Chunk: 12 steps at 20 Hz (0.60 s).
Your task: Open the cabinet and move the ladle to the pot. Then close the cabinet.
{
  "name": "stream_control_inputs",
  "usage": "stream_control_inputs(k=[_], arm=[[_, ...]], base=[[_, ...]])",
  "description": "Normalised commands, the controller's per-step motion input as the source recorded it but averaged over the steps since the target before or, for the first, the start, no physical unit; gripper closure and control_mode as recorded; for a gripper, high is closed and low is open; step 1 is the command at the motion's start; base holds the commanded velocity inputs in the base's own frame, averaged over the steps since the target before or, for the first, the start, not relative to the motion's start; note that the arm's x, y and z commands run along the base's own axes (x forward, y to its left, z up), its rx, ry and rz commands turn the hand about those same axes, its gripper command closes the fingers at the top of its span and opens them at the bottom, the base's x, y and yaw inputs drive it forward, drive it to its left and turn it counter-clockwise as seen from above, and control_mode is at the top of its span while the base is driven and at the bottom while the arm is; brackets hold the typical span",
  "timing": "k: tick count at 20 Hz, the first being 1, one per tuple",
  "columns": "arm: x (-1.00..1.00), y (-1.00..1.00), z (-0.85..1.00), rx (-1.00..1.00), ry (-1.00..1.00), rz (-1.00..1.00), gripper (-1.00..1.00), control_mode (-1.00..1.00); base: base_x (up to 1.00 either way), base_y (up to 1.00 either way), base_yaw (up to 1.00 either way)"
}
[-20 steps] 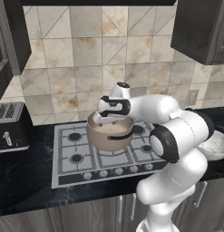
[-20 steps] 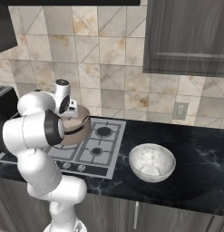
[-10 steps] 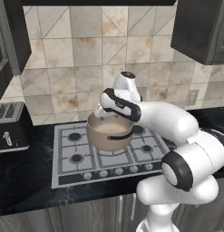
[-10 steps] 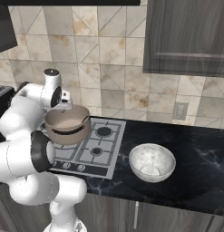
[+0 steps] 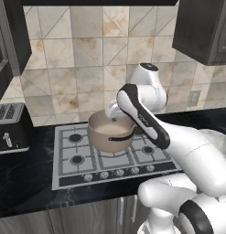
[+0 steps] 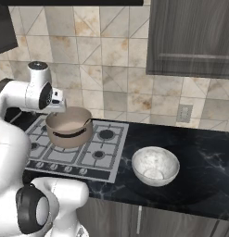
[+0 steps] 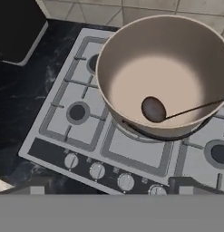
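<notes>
Arm swung back; hand view shows ladle (image 7: 155, 109) in pot (image 7: 131, 50).

A taupe pot (image 7: 168, 77) with a beige inside holds a dark ladle (image 7: 153, 109) on a gray gas stovetop.

The pot (image 5: 110, 132) is partly covered by the arm in the left base view — its right rim hidden; the cabinet (image 6: 192, 39) runs off the frame's top and right edges, its handle unseen
</notes>
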Motion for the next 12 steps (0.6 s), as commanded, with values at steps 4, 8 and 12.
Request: stream_control_inputs(k=[4,8,12], arm=[[-0.77,-0.61,0.17,0.0,0.03,-0.05,-1.0,-1.0],[-0.43,-0.56,0.0,-0.01,0.02,-0.07,-1.0,-1.0],[-0.09,-0.42,-0.01,-0.06,0.0,-0.09,-1.0,-1.0]], base=[[0.0,0.0,0.0],[0.0,0.0,0.0],[0.0,0.0,0.0]])
